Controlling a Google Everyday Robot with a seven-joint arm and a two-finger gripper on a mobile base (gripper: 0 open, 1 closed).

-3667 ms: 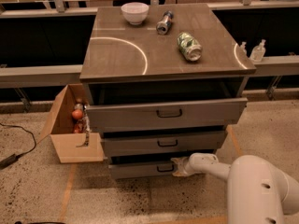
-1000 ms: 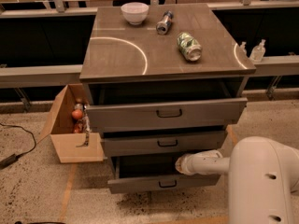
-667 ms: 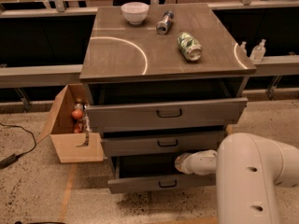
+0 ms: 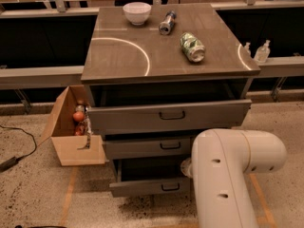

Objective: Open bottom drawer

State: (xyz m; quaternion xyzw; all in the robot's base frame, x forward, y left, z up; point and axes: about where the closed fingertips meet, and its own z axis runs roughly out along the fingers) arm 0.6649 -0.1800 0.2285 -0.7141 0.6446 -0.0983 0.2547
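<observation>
The bottom drawer [image 4: 142, 187] is the lowest grey front of the cabinet, with a small dark handle [image 4: 170, 187]. It stands pulled out, with a dark gap above its front. My white arm [image 4: 228, 175] rises in front of the cabinet's right side and covers the drawer's right end. Only a pale rounded bit of my gripper [image 4: 185, 167] shows at the arm's left edge, just above the bottom drawer's front. The middle drawer [image 4: 142, 147] sits further in. The top drawer [image 4: 142, 116] is partly out.
An open cardboard box [image 4: 71, 148] holding fruit stands on the floor left of the cabinet. On the top are a white bowl [image 4: 137, 12], a metal can [image 4: 167, 23] and a lying green can [image 4: 192, 46]. Small bottles [image 4: 262, 51] stand at right. A cable [image 4: 19, 144] lies at left.
The bottom drawer has slid out from nearly shut to open. My arm has swung closer and now hides the gripper and the cabinet's lower right.
</observation>
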